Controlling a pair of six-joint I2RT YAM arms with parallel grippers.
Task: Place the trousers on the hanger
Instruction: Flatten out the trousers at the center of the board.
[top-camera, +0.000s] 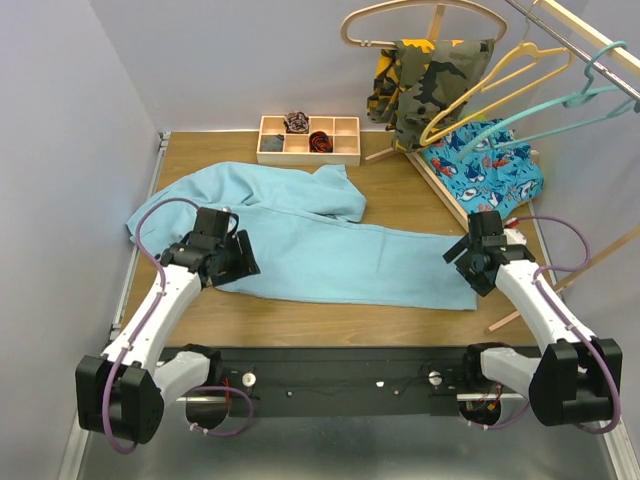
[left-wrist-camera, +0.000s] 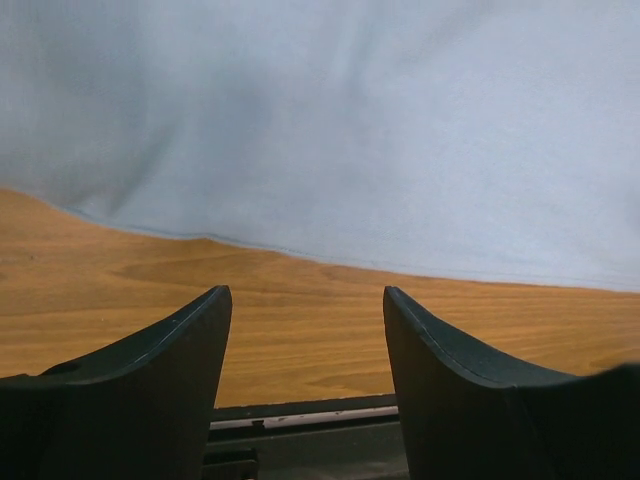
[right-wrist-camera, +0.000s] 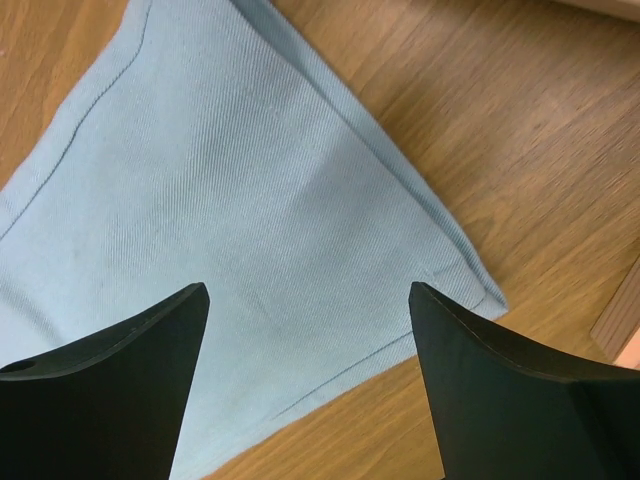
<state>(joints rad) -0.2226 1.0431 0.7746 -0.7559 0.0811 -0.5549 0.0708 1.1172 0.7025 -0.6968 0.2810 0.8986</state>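
Trousers lie flat across the worktop, bunched end left, leg cuff right; nothing is held. Left end effector stands wide over bare wood, just near of the cloth edge. Right end effector is wide above the cuff corner. Teal hanger hangs on the rail, far right, well apart. Step looks like the grasp: each should bite well inside the hem, catch both layers, and lift evenly so the cloth doesn't slip.
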